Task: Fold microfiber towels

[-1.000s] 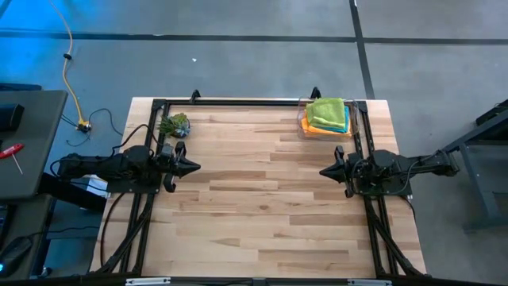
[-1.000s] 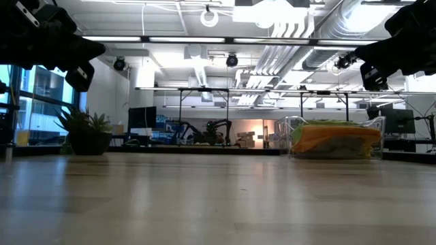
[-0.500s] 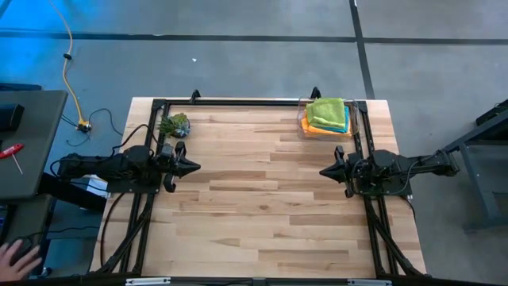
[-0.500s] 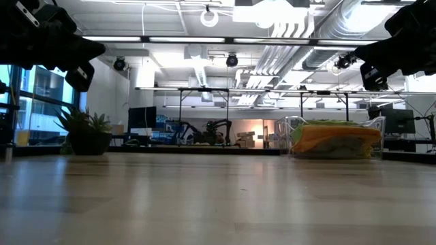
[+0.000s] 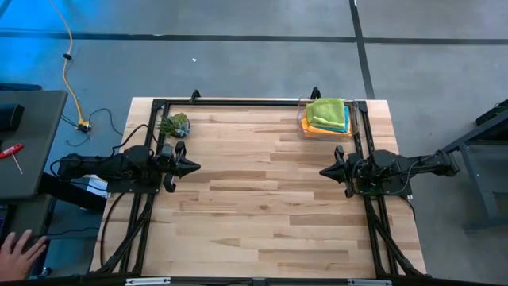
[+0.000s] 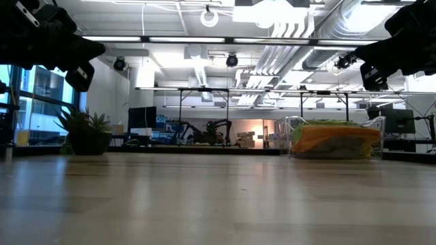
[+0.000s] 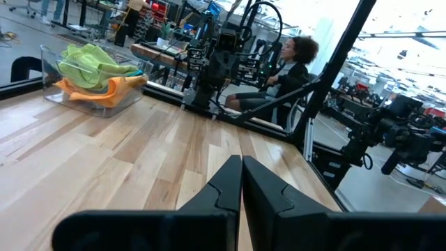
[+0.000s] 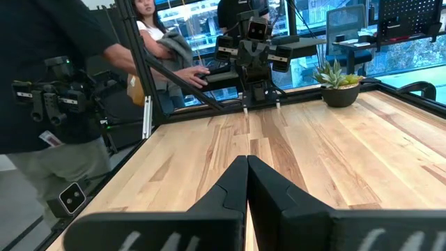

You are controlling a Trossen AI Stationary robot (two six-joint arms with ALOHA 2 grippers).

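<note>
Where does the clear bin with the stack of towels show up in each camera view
High view: clear bin at the table's far right corner, towels inside.
Low view: right of centre, far edge.
Left wrist view: upper left.
Right wrist view: not in it.
Shared landmark: the potted plant at the far left corner.

- The table [image 5: 262, 199] has a light top of wooden planks, with a dark metal frame [image 5: 238, 102] along its far edge and sides.
- A clear plastic bin [image 5: 303, 125] stands on the far right corner, holding a stack of towels [image 5: 327, 114], lime green on top.
- A small potted plant [image 5: 175, 125] stands near the far left corner.
</note>
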